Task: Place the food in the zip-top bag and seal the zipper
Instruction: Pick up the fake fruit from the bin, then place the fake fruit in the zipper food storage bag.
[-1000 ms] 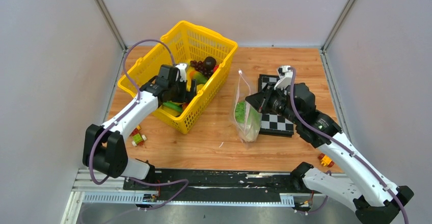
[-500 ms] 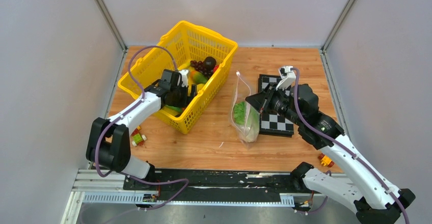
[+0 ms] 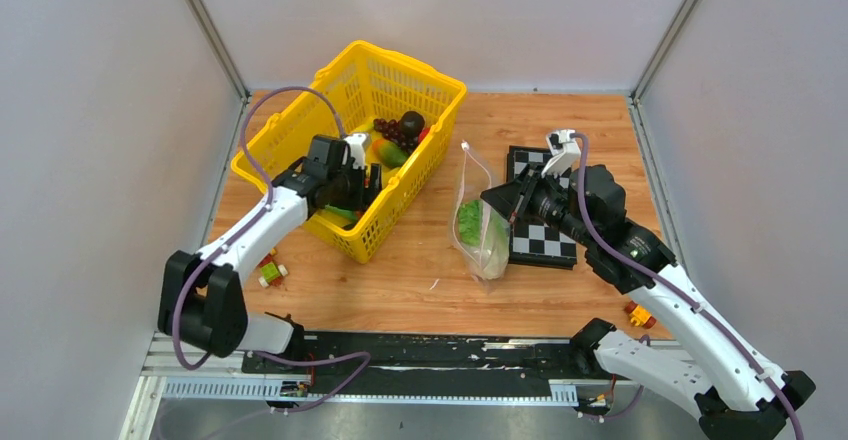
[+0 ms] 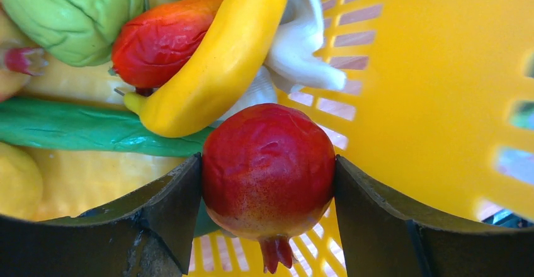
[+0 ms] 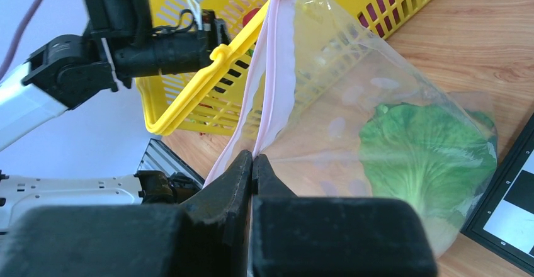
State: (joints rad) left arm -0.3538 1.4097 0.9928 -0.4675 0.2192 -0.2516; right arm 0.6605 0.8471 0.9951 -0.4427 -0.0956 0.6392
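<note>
Lower centre, a red round fruit (image 4: 267,163) is clamped by the left gripper (image 4: 267,186) inside the yellow basket (image 4: 441,69); the zipper (image 5: 277,69) of the zip-top bag (image 5: 384,82) is pinched by the right gripper (image 5: 252,163).

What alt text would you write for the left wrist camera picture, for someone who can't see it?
The left gripper clamps a red round fruit between its two dark fingers, inside a yellow basket. Behind it lie a yellow banana, a green cucumber and other toy food.
</note>
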